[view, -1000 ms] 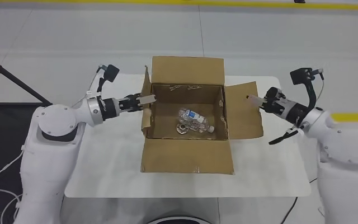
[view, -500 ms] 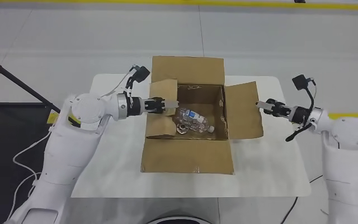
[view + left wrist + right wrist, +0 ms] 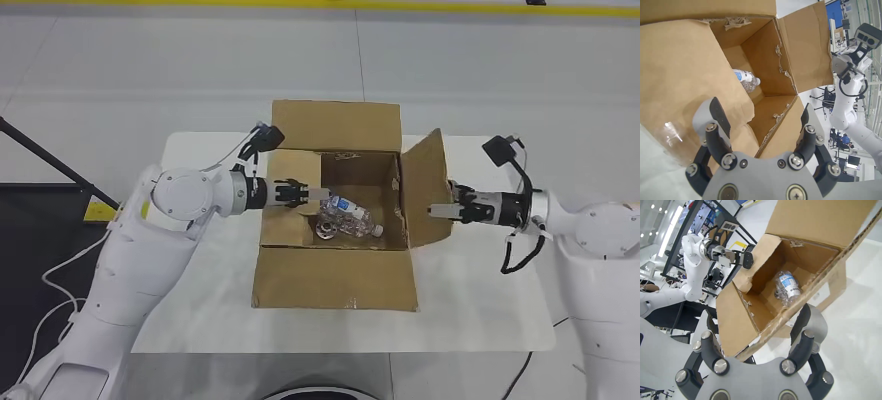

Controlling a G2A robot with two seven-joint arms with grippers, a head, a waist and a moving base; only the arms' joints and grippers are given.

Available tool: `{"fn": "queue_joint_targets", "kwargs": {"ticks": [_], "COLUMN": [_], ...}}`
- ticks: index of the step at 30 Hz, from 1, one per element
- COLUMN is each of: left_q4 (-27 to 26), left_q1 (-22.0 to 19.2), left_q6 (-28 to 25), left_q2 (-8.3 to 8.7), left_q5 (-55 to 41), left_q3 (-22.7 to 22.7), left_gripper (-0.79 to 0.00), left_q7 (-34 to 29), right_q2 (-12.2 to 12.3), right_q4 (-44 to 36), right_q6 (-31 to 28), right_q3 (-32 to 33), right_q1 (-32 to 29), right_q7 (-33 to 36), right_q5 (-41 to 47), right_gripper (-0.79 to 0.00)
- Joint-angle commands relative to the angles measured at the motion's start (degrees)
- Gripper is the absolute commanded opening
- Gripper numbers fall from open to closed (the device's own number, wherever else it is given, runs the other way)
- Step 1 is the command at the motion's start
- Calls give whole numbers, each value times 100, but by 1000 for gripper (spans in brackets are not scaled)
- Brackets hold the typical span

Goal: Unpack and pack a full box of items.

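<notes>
Inside the cardboard box (image 3: 335,280) at the middle of the worktop (image 3: 200,300), a clear plastic bottle (image 3: 350,213) lies on its side on the box floor. The top view shows a small round item (image 3: 326,232) touching it on the side nearer the box's left flap (image 3: 288,165); in the left wrist view that flap hides the item. The left hand (image 3: 310,192), fingers apart, sits over this inward-leaning flap. The right hand (image 3: 440,211), fingers also apart, is at the box's raised right flap (image 3: 422,185); the right wrist view shows the flap's edge running between its fingers, unclamped.
</notes>
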Motion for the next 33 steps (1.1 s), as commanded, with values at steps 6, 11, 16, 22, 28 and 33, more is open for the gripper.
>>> {"fn": "queue_joint_targets", "kwargs": {"ticks": [6,11,16,22,28,33], "left_q4": [81,21,-160,-472,-830,-1141], "left_q1": [-47,5,157,482,1080,1690], "left_q6": [-14,-67,-122,-232,-439,-781], "left_q2": [8,39,102,176,303,388], "left_q5": [-35,-125,-193,-466,-668,-1171], "left_q3": [63,-107,-370,-825,-1489,-1933], "left_gripper": [0,0,0,0,0,0], "left_q7": [25,219,271,575,535,191], "right_q2": [125,113,62,17,10,51], "right_q4": [-668,-687,-681,-678,-719,-796], "right_q6": [-119,-189,-83,41,77,31], "right_q3": [-579,-1036,-1445,-1838,-2022,-1855], "right_q1": [-61,68,206,338,428,409], "right_q7": [-120,-237,-480,-636,-659,-804], "right_q5": [276,-132,-539,-988,-1272,-1229], "right_gripper": [0,0,0,0,0,0]}}
